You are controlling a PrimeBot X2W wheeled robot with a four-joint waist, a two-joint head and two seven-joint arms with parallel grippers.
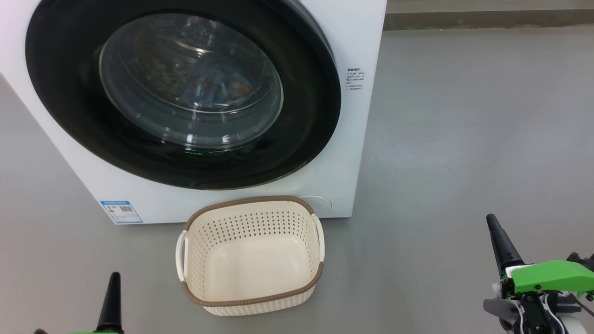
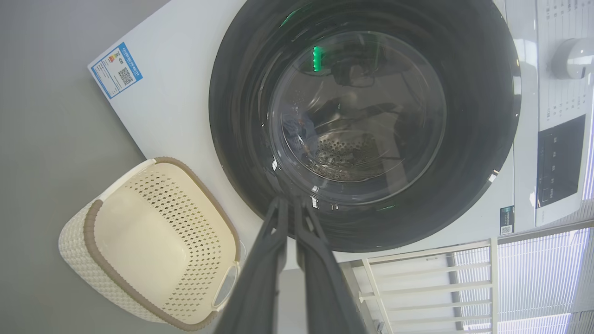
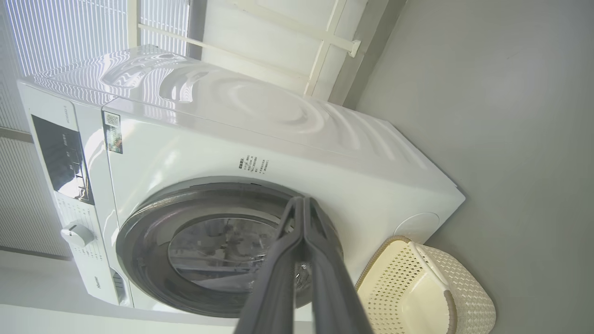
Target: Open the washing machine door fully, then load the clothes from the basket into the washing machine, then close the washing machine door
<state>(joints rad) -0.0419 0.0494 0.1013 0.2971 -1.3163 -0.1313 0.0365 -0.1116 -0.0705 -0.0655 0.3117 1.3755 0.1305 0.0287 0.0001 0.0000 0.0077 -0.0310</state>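
two grippers: the left gripper (image 1: 114, 276), fingers pressed together, sits at the lower left of the head view. the right gripper (image 1: 491, 219), likewise pressed together, sits at the lower right, with a green housing behind it. one basket (image 1: 250, 227) stands on the grey floor (image 1: 464, 139), ahead of and between them, its bare bottom showing, just before the foot of the one washing machine (image 1: 357, 148). the one washing machine door (image 1: 69, 93) is shut; behind its glass lie light blue clothes (image 1: 209, 88) with orange-brown specks, number not countable. one blue label sticker (image 1: 121, 212) marks the front's lower left corner, one round cap (image 1: 320, 202) the lower right. bare floor lies between grippers and basket.
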